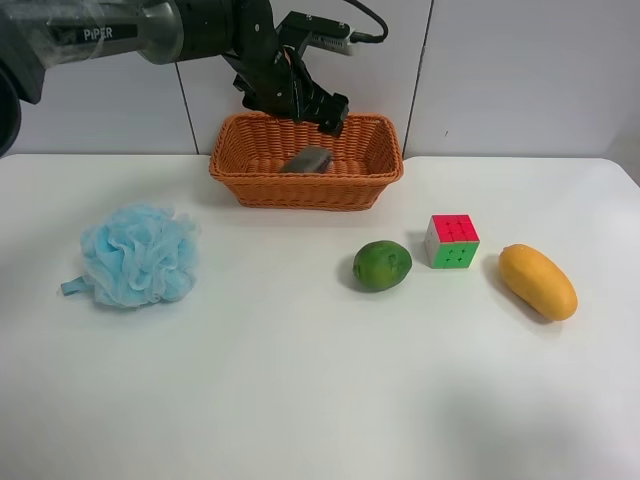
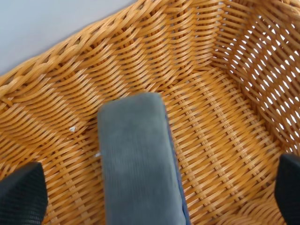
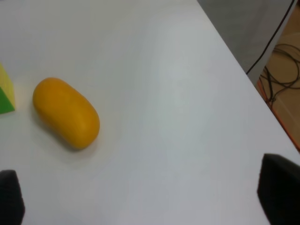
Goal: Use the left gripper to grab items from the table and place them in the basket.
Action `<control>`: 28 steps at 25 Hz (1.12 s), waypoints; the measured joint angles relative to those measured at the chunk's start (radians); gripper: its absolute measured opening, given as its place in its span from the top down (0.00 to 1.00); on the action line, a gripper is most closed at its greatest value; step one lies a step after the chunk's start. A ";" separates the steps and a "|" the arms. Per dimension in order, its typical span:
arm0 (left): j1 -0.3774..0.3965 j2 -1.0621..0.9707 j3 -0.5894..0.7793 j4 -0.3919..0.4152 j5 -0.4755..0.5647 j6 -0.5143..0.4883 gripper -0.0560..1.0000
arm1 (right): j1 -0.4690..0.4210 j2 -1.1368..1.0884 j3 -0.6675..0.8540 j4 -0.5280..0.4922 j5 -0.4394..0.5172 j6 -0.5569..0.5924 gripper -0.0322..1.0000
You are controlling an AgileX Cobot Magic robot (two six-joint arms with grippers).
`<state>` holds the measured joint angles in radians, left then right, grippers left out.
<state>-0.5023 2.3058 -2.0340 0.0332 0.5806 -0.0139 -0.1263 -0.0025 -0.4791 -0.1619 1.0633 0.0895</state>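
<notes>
My left gripper (image 1: 328, 112) hangs over the back of the wicker basket (image 1: 228, 166), open and empty. In the left wrist view the left gripper (image 2: 157, 187) has its fingers spread wide on either side of the gray block (image 2: 136, 164), which lies free on the basket's floor (image 2: 220, 131). The gray block also shows in the exterior view (image 1: 307, 159). On the white table (image 1: 300, 380) lie the blue mesh pouf (image 1: 137, 255), the green fruit (image 1: 381, 265), the colour cube (image 1: 451, 241) and the yellow mango (image 1: 537, 281). My right gripper (image 3: 150, 192) is open above the table near the mango (image 3: 65, 112).
The table's edge (image 3: 243, 70) runs well away from the mango in the right wrist view, with cables on the floor (image 3: 281, 79) beyond it. A tiled wall (image 1: 500, 70) stands behind the basket.
</notes>
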 joint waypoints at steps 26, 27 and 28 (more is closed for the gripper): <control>0.004 -0.473 0.011 -0.033 0.624 0.118 0.01 | 0.000 0.000 0.000 0.000 0.000 0.000 0.01; 0.009 -0.506 0.035 -0.047 0.624 0.129 0.01 | 0.000 0.000 0.000 0.000 0.000 0.000 0.01; 0.016 -0.537 0.063 -0.066 0.624 0.135 0.01 | 0.000 0.000 0.000 0.000 0.000 0.000 0.01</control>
<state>-0.4860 1.7692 -1.9705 -0.0327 1.2050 0.1207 -0.1263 -0.0025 -0.4791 -0.1619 1.0633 0.0895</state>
